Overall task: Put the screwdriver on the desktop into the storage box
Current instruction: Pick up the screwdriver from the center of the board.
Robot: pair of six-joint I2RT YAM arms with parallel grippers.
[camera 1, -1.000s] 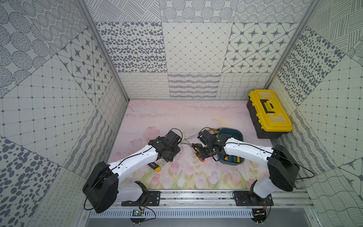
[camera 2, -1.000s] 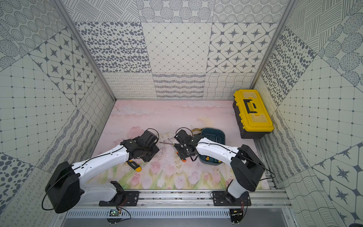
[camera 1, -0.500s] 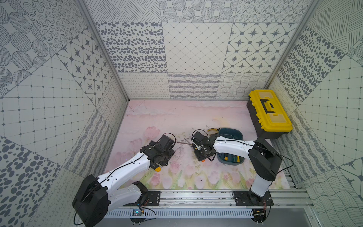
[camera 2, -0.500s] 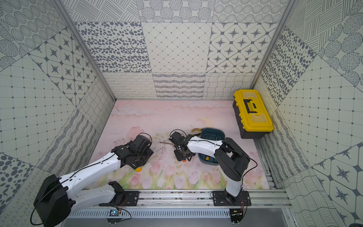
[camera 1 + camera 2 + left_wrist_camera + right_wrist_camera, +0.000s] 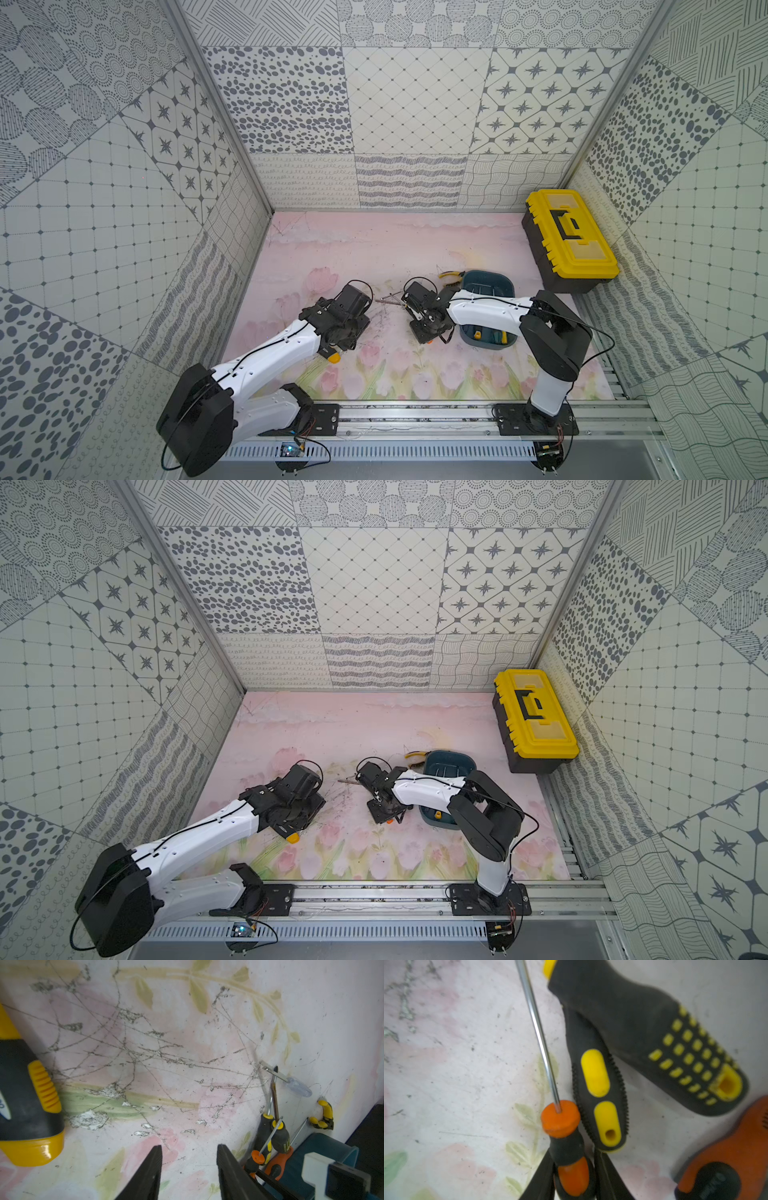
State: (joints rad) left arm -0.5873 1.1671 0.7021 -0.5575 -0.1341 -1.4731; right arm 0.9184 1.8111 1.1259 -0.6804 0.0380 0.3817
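In the right wrist view my right gripper [image 5: 572, 1157] is shut on the orange-and-black handle of a screwdriver [image 5: 560, 1118], whose steel shaft runs out over the desktop [image 5: 456, 1064]. In both top views this gripper [image 5: 426, 328] [image 5: 384, 808] is low on the desktop [image 5: 374, 249], just left of the teal storage box [image 5: 490, 282] [image 5: 449, 756]. My left gripper [image 5: 189, 1147] [image 5: 357, 328] stands open a little further left, with only bare tabletop between its fingers.
Two black-and-yellow screwdrivers [image 5: 600, 1093] [image 5: 643, 1039] and an orange handle [image 5: 726, 1157] lie beside the held one. A clear-handled screwdriver [image 5: 297, 1086] and yellow pliers [image 5: 451, 274] lie near the box. A yellow-and-black tool handle [image 5: 27, 1105] lies under my left arm. A yellow-lidded toolbox [image 5: 569, 237] stands at the right wall.
My right gripper's jaws have closed onto the orange-and-black handle. The right arm's elbow has moved to the left. The left arm has drawn back a little.
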